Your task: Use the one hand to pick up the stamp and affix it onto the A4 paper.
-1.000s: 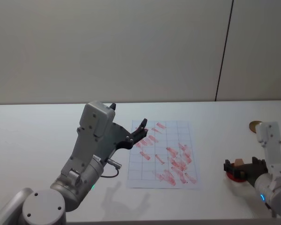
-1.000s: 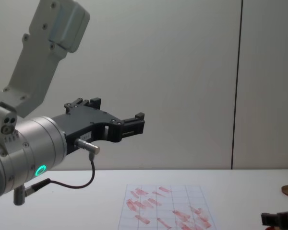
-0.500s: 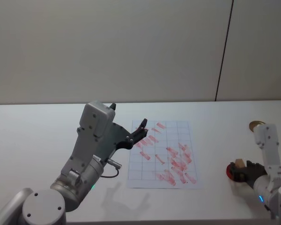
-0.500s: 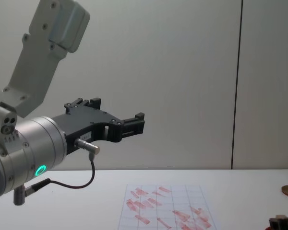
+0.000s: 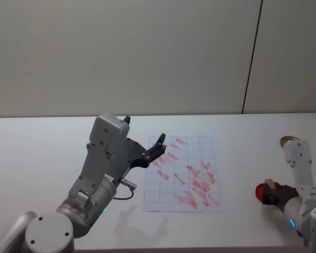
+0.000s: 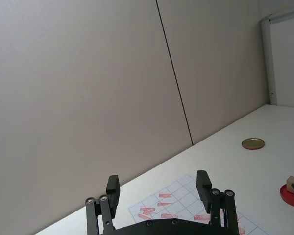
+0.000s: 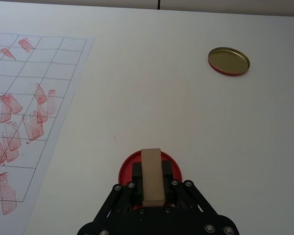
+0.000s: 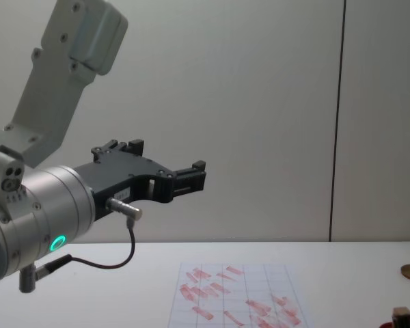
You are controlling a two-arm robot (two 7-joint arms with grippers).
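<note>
Roughly by size: one white tabletop (image 5: 42, 158), smooth, plain. One A4 paper (image 5: 181, 174), flat gridded sheet, centre of head view, many red rectangular marks. Two hands. Left hand (image 5: 144, 130), black, blocky, raised left of centre in head view, overlapping sheet's left edge, fingers spread wide, empty. Right hand (image 7: 152, 167), lower right of head view, fingers closed against stamp's sides. One round red ink pad (image 7: 127, 169) beneath it. One round gold disc (image 7: 229, 60), right edge of head view, well apart. One stamp (image 7: 152, 183), pale wooden block, between right fingers, over pad; contact unclear.

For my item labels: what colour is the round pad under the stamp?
The pad is red; the right wrist view shows it best.
</note>
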